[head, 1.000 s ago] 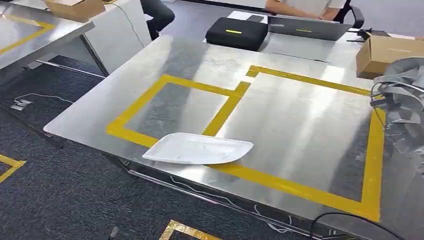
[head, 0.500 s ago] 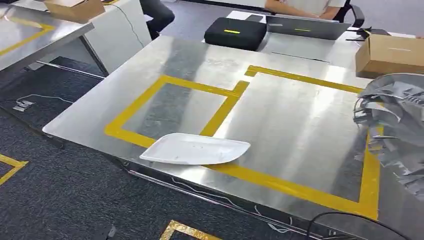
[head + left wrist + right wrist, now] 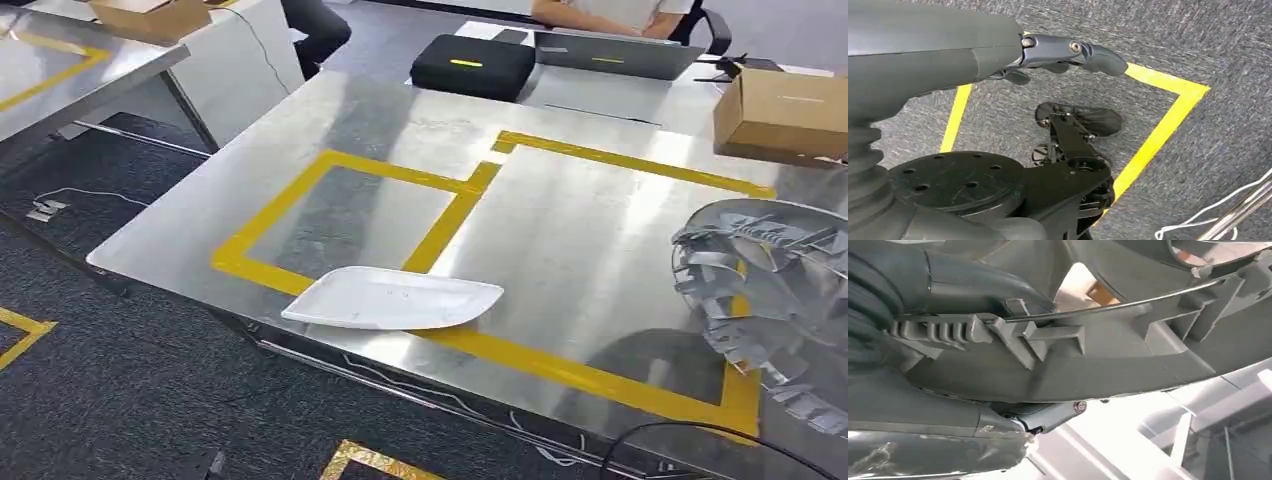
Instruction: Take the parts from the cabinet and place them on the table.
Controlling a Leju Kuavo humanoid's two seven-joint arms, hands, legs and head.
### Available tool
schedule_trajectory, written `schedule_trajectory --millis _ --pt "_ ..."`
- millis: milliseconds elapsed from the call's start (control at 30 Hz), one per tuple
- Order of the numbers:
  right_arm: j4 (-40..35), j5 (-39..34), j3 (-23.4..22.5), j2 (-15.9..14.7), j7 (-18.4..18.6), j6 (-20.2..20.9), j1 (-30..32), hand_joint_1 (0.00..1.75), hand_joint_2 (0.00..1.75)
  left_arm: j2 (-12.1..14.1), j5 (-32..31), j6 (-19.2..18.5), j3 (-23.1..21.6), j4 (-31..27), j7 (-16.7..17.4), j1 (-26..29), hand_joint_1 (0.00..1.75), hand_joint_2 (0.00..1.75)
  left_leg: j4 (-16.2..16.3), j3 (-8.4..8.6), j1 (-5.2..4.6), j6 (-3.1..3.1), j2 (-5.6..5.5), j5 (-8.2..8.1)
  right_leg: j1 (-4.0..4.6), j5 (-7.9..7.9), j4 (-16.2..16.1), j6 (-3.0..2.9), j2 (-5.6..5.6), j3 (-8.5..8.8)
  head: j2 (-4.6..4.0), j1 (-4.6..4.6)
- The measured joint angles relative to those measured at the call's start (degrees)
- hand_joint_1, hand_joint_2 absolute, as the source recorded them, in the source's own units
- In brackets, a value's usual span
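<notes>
Head view, right hand (image 3: 948, 390) holding grey ribbed part (image 3: 770, 290) over table's (image 3: 600, 230) right edge, white tray (image 3: 392, 298) at front edge, left hand's fingers (image 3: 1068, 50) loosely apart, empty.

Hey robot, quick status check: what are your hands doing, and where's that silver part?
Right hand grips the grey ribbed part, over the table's right side. Left hand hangs empty, above the floor. White tray at the near edge, out of the way.

A tray (image 3: 392, 298) lay at the surface's (image 3: 580, 230) near edge; a ribbed part (image 3: 770, 290) hung over its right side, a box (image 3: 782, 110) at the far right corner.
</notes>
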Motion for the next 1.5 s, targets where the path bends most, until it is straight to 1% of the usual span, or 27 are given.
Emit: schedule_trajectory --millis 100,167,267,300,367,433,467,600,633,700,800,933,1133,1267,1500 --pt "2.06 2.49 1.05 -1.88 1.16 1.00 -1.41 1.43 1.75 0.44 -0.02 0.35 -0.44 0.42 0.02 -0.05 0.00 1.75 0.00 0.08 0.01 0.00 0.03 0.00 0.01 0.00 0.00 0.00 0.11 0.03 0.00 0.00" --pt "3.65 6.30 2.32 -3.48 1.40 0.13 -2.01 1.43 1.75 0.83 -0.29 0.57 -1.07 0.83 0.02 -0.09 0.00 1.75 0.00 0.21 0.01 0.00 0.04 -0.02 0.01 -0.01 -0.02 -0.01 0.08 0.20 0.00 0.00" --pt "6.69 11.59 5.67 -7.02 1.38 -1.23 -3.38 1.43 1.75 1.53 -0.68 0.85 -1.88 1.82 0.02 -0.10 0.00 1.75 -0.03 0.57 0.05 -0.04 0.06 -0.08 0.08 -0.02 -0.21 -0.01 0.10 0.49 0.00 0.00" --pt "7.56 12.85 6.69 -7.96 1.57 -1.60 -3.75 1.43 1.75 1.75 -0.81 0.92 -2.19 2.08 0.02 -0.09 0.00 1.75 -0.06 0.72 0.11 -0.13 0.06 -0.16 0.13 -0.07 -0.30 -0.05 0.09 0.44 0.00 0.00" --pt "9.44 14.40 8.59 -9.53 2.16 -2.45 -4.36 1.43 1.75 2.12 -0.92 0.94 -2.78 2.62 0.02 -0.08 0.00 1.75 -0.07 0.93 0.14 0.00 0.05 -0.27 0.18 -0.15 -0.38 -0.09 0.05 0.71 0.00 0.02" --pt "10.86 15.51 10.22 -11.10 2.47 -2.67 -4.82 1.43 1.75 2.45 -1.01 0.98 -2.95 3.19 0.00 -0.04 0.00 1.75 -0.07 0.92 0.14 0.00 0.05 -0.27 0.18 -0.11 -0.40 -0.05 0.07 0.86 0.00 0.00" --pt "11.58 16.36 11.36 -11.88 2.75 -2.67 -5.19 1.43 1.75 2.62 -1.09 1.05 -3.12 3.43 0.00 -0.01 0.00 1.75 -0.07 0.95 0.14 -0.01 0.06 -0.27 0.18 -0.06 -0.43 -0.08 0.12 1.25 0.00 0.04" --pt "15.17 20.94 18.00 -13.99 4.81 -4.27 -7.86 1.43 1.75 3.13 -1.33 1.42 -4.22 4.48 -0.09 -0.24 0.00 1.75 -0.07 1.34 0.15 -0.01 0.36 -0.26 0.20 0.07 -0.53 0.00 0.46 1.26 0.00 0.02" --pt "16.56 23.79 21.30 -15.34 5.81 -4.76 -8.22 1.43 1.75 3.32 -1.49 1.86 -4.46 4.83 -0.09 -0.31 0.00 1.75 -0.07 1.46 0.16 0.08 0.37 -0.35 0.21 0.03 -0.60 0.04 0.46 1.32 0.00 0.00" --pt "18.54 25.79 24.58 -15.98 6.40 -5.34 -9.85 1.43 1.75 3.48 -1.57 2.12 -4.68 5.18 -0.07 -0.33 0.00 1.75 -0.08 1.65 0.23 -0.01 0.38 -0.46 0.28 -0.04 -0.63 -0.02 0.48 1.54 0.00 0.02" --pt "23.32 26.75 30.01 -16.76 7.82 -5.99 -13.39 1.43 1.75 3.72 -1.62 2.69 -5.55 5.70 0.37 -0.64 0.00 1.75 -0.09 1.78 0.24 -0.05 0.57 -0.48 0.29 -0.02 -0.68 -0.02 0.72 1.59 0.00 0.00" --pt "27.77 26.97 33.94 -17.55 8.15 -5.97 -17.18 1.43 1.75 3.96 -1.33 2.95 -5.75 6.38 0.96 -0.86 0.00 1.75 -0.09 1.93 0.26 -0.06 0.66 -0.48 0.30 0.05 -0.69 0.02 0.85 1.70 0.00 0.00" --pt "33.49 27.43 38.08 -18.77 7.80 -5.77 -21.19 1.43 1.75 4.48 -1.05 2.99 -6.12 7.26 0.96 -1.05 0.00 1.75 -0.09 2.30 0.32 -0.04 0.70 -0.52 0.36 0.03 -0.77 0.02 0.87 1.98 0.00 0.00" --pt "36.17 27.38 39.58 -19.01 7.82 -5.55 -23.13 1.43 1.75 4.68 -1.05 3.13 -6.69 7.56 0.96 -1.04 0.00 1.75 -0.09 2.42 0.35 -0.16 0.73 -0.68 0.40 -0.04 -0.79 -0.06 0.94 2.18 0.00 0.00" --pt "40.83 28.34 42.21 -19.01 8.33 -5.53 -26.58 1.43 1.75 4.87 -1.14 3.34 -7.10 7.98 0.96 -1.40 0.00 1.75 -0.10 3.20 0.42 -0.12 0.91 -0.97 0.46 -0.26 -0.88 -0.09 1.07 2.93 0.00 0.00"
